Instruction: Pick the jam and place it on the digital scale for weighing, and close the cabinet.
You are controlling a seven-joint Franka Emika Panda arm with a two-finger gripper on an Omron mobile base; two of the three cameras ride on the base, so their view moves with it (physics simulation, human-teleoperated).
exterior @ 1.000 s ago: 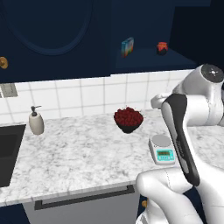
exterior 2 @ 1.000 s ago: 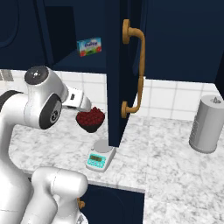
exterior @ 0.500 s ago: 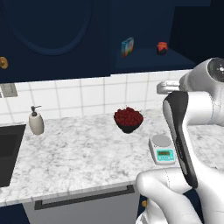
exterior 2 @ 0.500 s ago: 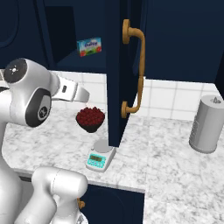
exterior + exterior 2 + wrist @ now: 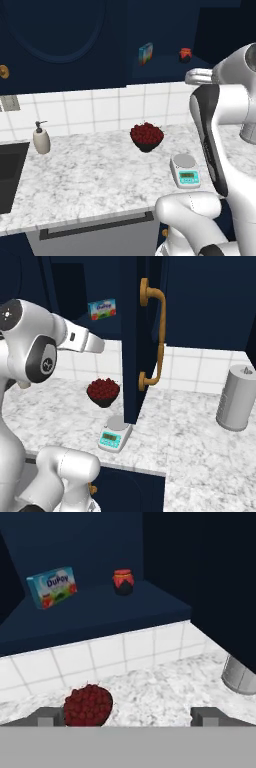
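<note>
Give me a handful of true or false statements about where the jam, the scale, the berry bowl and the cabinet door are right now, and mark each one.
1. The jam sits on the shelf inside the cabinet. True.
2. The digital scale already has the jar on its platter. False: the platter is bare.
3. The cabinet door is shut. False: it stands open, its edge facing the right base view, with the gold handle showing.
4. A blue box stands on the same shelf as the jam. True.
5. The bowl of red berries is in the sink. False: it rests on the marble counter, behind the scale.
6. The gripper holds nothing. True: its fingertips are apart, with the jam far ahead.
</note>
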